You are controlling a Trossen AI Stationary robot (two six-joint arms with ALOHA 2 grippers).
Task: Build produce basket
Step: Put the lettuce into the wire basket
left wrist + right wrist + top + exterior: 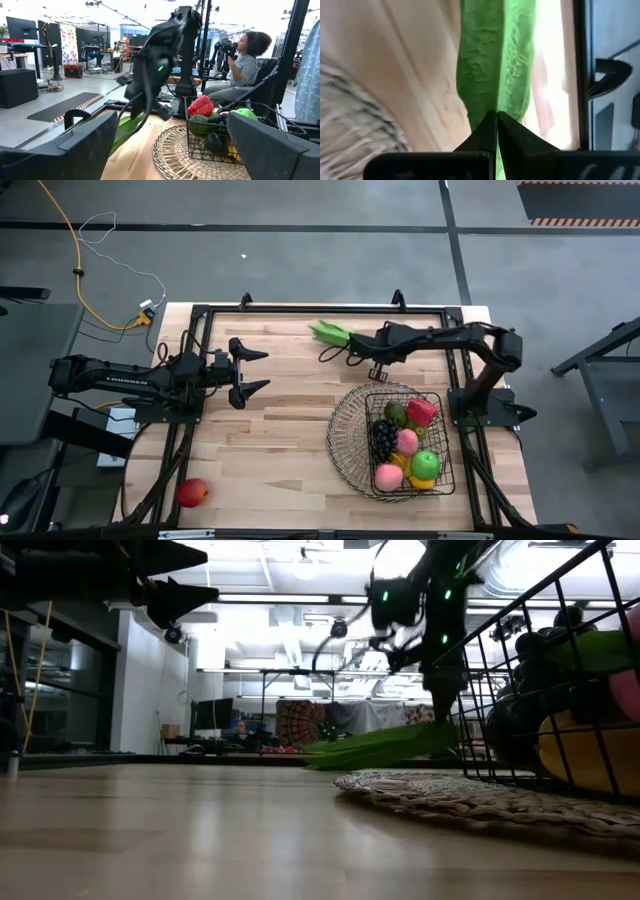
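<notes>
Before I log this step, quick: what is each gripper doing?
Left gripper: open, holding nothing, waiting above the table's left side.
Right gripper: shut on the green leafy vegetable near the far edge.

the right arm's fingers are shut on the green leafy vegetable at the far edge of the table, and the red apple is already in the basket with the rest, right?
Not quite. The right gripper is shut on the green leafy vegetable, but the high view shows the red apple lying alone on the table near the left front corner, not in the basket.

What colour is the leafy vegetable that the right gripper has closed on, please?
Bright green leafy vegetable, clearest in the right wrist view, pinched by the right gripper.
</notes>
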